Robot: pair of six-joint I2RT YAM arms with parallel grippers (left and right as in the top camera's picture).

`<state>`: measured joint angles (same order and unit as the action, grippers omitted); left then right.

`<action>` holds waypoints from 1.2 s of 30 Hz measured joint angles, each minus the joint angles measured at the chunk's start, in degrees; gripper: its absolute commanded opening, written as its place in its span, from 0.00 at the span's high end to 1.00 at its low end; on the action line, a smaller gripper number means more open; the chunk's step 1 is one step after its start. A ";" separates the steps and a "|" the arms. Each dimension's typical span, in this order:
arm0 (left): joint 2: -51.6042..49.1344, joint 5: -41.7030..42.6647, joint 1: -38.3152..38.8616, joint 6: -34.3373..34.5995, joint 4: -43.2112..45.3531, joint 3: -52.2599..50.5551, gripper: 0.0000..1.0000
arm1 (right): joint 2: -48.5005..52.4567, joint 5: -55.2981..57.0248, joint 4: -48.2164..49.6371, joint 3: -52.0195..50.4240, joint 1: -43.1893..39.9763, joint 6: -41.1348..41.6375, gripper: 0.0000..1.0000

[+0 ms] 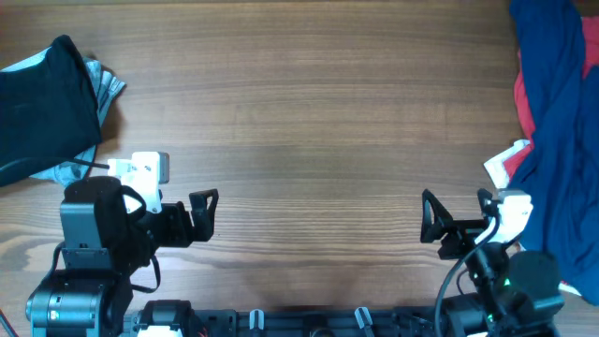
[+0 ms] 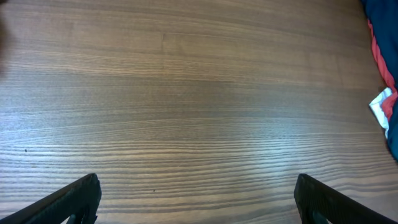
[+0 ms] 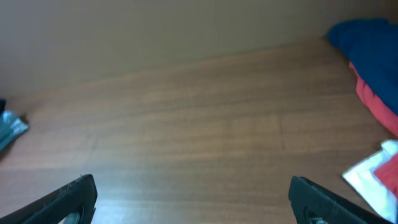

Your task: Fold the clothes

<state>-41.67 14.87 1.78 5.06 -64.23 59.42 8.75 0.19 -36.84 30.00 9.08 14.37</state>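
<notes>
A black garment (image 1: 42, 108) lies bunched at the table's far left, over a grey-blue denim piece (image 1: 105, 86). A navy garment with red parts (image 1: 562, 112) lies heaped along the right edge, with a white label (image 1: 501, 164); it also shows in the left wrist view (image 2: 385, 37) and in the right wrist view (image 3: 367, 43). My left gripper (image 1: 208, 217) is open and empty near the front left. My right gripper (image 1: 429, 223) is open and empty near the front right. Both are apart from the clothes.
The wooden table (image 1: 309, 122) spans the view between the two heaps. The arm bases (image 1: 84, 271) stand at the front edge. A bit of denim (image 3: 9, 127) shows at the left of the right wrist view.
</notes>
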 measured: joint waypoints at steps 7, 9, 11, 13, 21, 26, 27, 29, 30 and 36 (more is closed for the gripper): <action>0.00 -0.02 0.00 0.00 0.00 0.00 0.00 | -7.56 -0.39 16.09 -11.47 -1.92 -0.83 0.00; 0.00 -0.02 0.00 0.00 0.02 0.00 0.00 | -7.65 -0.37 20.92 -14.32 -1.92 -1.62 0.00; 0.00 -0.02 0.00 0.00 0.00 0.00 0.00 | -7.69 -1.03 26.58 -17.97 -1.92 -3.93 0.00; 0.00 -0.02 0.00 0.00 0.00 0.00 0.00 | -7.74 -3.21 30.82 -20.79 -1.92 -8.24 0.00; 0.00 -0.02 0.00 0.00 0.00 0.00 0.00 | -7.76 -6.14 29.77 -26.64 -1.92 -13.33 0.00; 0.00 -0.02 0.00 0.00 0.00 0.00 0.00 | -7.76 -2.89 29.90 -26.67 -2.03 -10.97 0.00; 0.00 -0.02 0.00 0.00 0.00 0.00 0.00 | -7.76 -2.47 29.90 -26.67 -2.03 -10.64 0.00; 0.00 -0.02 0.00 0.00 0.00 0.00 0.00 | -7.76 -2.01 29.90 -26.67 -2.03 -10.16 0.00; 0.00 -0.02 0.00 0.00 0.00 0.00 0.00 | -7.76 -2.01 29.88 -26.67 -2.03 -9.90 0.00; 0.00 -0.02 0.00 0.00 0.00 0.00 0.00 | -7.76 -2.01 29.88 -26.67 -2.03 -9.66 0.00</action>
<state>-41.67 14.85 1.78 5.06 -64.23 59.42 0.99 -1.83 -6.96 3.33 7.05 4.71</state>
